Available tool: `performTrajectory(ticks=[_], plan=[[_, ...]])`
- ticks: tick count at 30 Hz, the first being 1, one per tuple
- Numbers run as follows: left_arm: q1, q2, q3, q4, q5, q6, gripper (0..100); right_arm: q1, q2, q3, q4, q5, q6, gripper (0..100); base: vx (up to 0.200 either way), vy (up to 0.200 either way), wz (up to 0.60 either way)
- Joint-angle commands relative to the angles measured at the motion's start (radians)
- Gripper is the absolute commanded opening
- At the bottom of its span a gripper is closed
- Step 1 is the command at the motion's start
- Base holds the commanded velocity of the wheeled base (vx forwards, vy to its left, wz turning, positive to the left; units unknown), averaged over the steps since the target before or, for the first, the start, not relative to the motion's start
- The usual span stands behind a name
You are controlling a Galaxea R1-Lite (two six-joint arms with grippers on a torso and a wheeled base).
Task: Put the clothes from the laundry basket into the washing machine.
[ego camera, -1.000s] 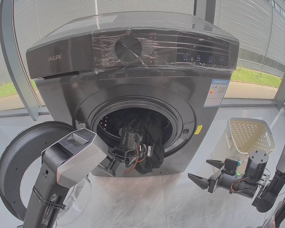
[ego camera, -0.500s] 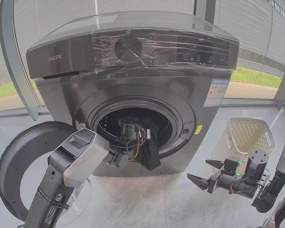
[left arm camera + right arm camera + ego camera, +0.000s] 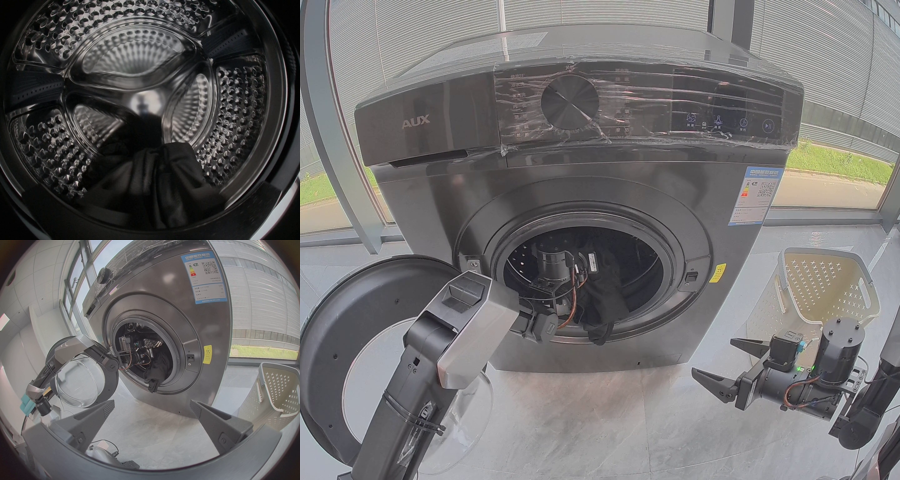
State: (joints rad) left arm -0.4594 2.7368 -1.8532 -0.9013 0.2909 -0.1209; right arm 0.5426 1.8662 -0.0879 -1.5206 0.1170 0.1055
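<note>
A dark grey front-loading washing machine (image 3: pixel 487 206) fills the centre of the head view, its round door (image 3: pixel 337 325) swung wide open at the lower left of the frame. The left tool (image 3: pixel 587 265) is inside the mouth of the perforated steel drum (image 3: pixel 137 56), left of the opening's centre; whether it is open or closed cannot be told. A black cloth garment (image 3: pixel 606 294) lies bunched in the lower part of the opening, just beside that tool, with one end drooping over the door seal's lower rim. In the left wrist view the same garment (image 3: pixel 162 181) is heaped on the drum's floor near the front.

At the lower right of the head frame the right tool (image 3: pixel 715 357) hangs above the pale marbled floor (image 3: pixel 600 419), spread wide and gripping nothing. Behind it, at the right edge, stands a cream perforated plastic laundry basket (image 3: pixel 831 281), well apart from the machine's opening.
</note>
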Motion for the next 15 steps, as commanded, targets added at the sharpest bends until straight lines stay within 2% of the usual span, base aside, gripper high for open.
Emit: performTrajectory(ticks=[1,2,4,8,10,12,15], plan=[[-0.015,-0.019,0.071,-0.001,-0.007,0.003,100,0.0,0.004,0.0,0.0,0.001,0.0,100,0.0,0.0,0.0],[-0.015,-0.019,0.071,-0.001,-0.007,0.003,100,0.0,0.004,0.0,0.0,0.001,0.0,100,0.0,0.0,0.0],[-0.042,-0.092,0.184,0.01,-0.038,0.004,100,0.0,0.004,-0.001,-0.003,0.001,0.0,100,0.0,0.0,0.0],[-0.074,-0.175,0.362,0.016,-0.133,0.003,100,0.0,-0.001,-0.006,-0.004,0.001,0.0,100,0.0,0.0,0.0],[-0.082,-0.198,0.424,0.016,-0.16,0.003,100,0.0,0.001,-0.006,-0.004,0.001,0.0,100,0.0,0.0,0.0],[-0.084,-0.207,0.46,0.016,-0.187,0.003,100,0.002,0.002,-0.007,-0.004,0.001,0.0,100,0.0,0.0,0.0],[-0.084,-0.198,0.473,0.016,-0.193,0.007,100,0.004,-0.001,-0.007,-0.004,0.001,0.0,100,0.0,0.0,0.0]])
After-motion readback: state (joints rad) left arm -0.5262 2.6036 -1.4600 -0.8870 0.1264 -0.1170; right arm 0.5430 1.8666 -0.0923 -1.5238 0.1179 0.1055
